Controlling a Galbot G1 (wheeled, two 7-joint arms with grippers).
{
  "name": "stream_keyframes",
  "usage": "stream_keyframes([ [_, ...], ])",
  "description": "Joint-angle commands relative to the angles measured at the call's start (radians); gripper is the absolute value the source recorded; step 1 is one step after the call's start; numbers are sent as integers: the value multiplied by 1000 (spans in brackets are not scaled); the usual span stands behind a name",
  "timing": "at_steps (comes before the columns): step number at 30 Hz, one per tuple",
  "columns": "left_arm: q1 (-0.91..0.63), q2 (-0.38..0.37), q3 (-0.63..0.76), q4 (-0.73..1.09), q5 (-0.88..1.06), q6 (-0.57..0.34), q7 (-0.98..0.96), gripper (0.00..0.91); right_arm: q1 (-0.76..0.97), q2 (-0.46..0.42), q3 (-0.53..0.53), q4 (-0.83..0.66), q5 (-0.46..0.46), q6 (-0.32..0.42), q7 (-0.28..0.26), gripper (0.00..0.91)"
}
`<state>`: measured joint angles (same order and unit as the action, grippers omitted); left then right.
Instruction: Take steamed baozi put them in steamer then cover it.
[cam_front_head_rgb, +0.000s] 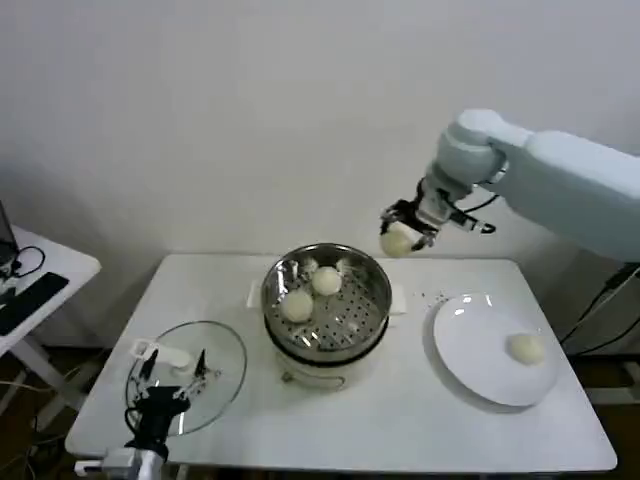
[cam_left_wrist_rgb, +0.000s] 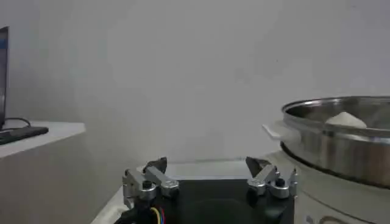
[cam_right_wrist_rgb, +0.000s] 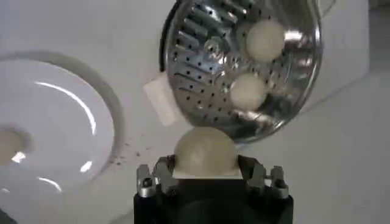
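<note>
The right gripper (cam_front_head_rgb: 403, 238), fingers clamped on a baozi (cam_front_head_rgb: 397, 241), holds it high to clear the steamer (cam_front_head_rgb: 325, 305) rim. 2 baozi sit inside, 1 on the plate (cam_front_head_rgb: 470, 355). The left gripper (cam_left_wrist_rgb: 210, 179), fingers apart, waits low by the lid (cam_front_head_rgb: 222, 372).

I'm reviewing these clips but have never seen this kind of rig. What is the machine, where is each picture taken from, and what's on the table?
It is a two-armed robot. The head view looks down on a white table; the other two come from cameras on each wrist. The right gripper is raised behind the steamer, shut on a bun. Two buns lie in the steamer, and one remains on the plate. The left gripper waits open, low by the glass lid.
</note>
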<state>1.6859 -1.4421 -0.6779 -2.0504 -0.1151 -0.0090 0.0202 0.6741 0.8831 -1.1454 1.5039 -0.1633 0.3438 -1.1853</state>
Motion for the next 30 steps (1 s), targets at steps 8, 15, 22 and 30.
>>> stream_keyframes([
  [8,-6,6,-8,27,-41,1,3,907,-210,200,46,116,-289,140,20,746],
  [15,-5,4,-7,38,-38,1,2,907,-275,196,46,129,-334,163,23,725],
  [22,-5,4,-8,46,-38,1,2,907,-327,188,52,133,-373,185,24,725],
  [30,-5,4,-10,52,-39,0,2,907,-351,173,50,151,-395,202,27,725],
])
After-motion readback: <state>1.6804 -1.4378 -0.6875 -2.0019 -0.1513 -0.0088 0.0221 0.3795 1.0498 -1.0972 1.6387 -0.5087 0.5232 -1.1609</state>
